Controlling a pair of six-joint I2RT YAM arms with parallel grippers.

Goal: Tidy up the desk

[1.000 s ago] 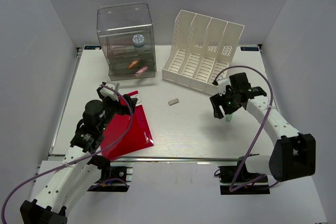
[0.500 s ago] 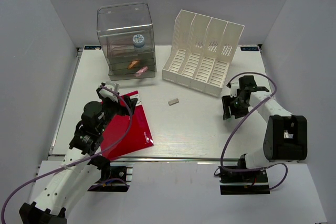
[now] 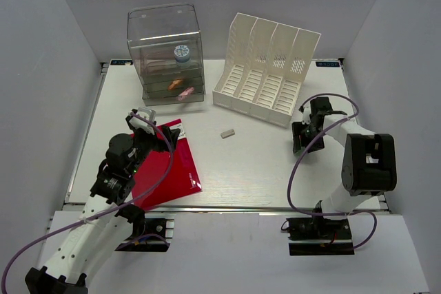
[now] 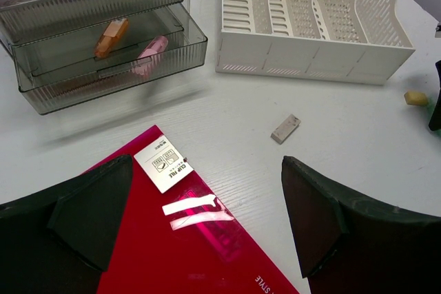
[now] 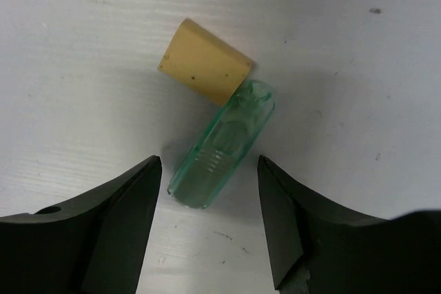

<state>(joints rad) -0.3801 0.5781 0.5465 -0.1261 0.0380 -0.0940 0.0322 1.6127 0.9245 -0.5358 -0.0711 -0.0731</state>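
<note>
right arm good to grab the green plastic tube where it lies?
Probably yes. The right claw hangs open over the green plastic tube, straddling it, with nothing between. The tan eraser touches the tube's far end and might get nudged.

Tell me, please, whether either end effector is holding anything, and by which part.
Nothing is held. The right end effector is open, straddling the green translucent tube on the desk; the left end effector is open above the red folder.

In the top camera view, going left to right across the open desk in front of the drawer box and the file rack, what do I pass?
Red folder → small grey block → right gripper.
</note>
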